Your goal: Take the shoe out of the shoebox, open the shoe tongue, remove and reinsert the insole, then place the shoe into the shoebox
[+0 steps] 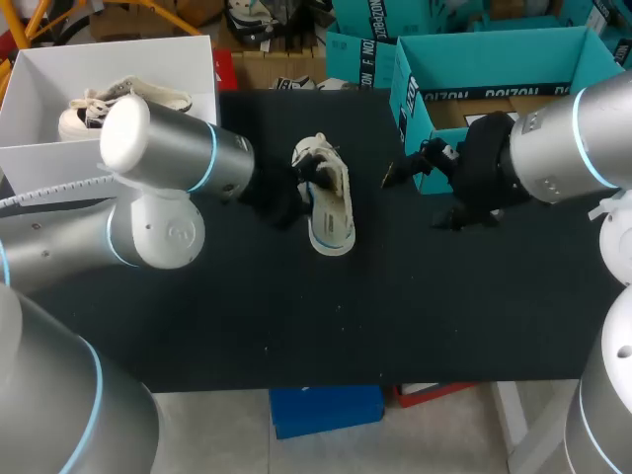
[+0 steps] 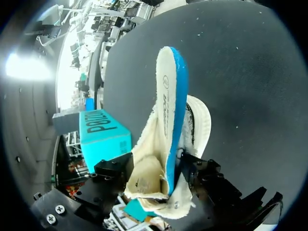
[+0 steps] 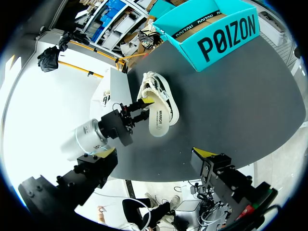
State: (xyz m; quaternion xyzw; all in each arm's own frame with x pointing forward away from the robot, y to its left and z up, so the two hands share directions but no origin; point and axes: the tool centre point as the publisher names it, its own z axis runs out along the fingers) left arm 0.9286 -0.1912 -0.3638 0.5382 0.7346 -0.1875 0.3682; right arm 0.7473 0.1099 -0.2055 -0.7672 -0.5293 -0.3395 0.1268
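A cream shoe (image 1: 331,202) lies on the black table (image 1: 296,316), its heel towards the front edge. My left gripper (image 1: 299,193) is at its tongue. In the left wrist view the insole (image 2: 171,106), white on top and blue beneath, stands on edge in the shoe (image 2: 201,120), between the spread fingers of the left gripper (image 2: 155,169). The right wrist view shows that left gripper (image 3: 142,108) at the shoe (image 3: 161,103). My right gripper (image 1: 420,183) (image 3: 153,155) hangs open and empty, to the shoe's right and in front of the teal shoebox (image 1: 484,44) (image 3: 226,36).
A white box (image 1: 59,59) at the back left holds another light shoe (image 1: 109,104). The teal shoebox (image 2: 103,132) stands open at the back right. Bare black table lies in front of the shoe.
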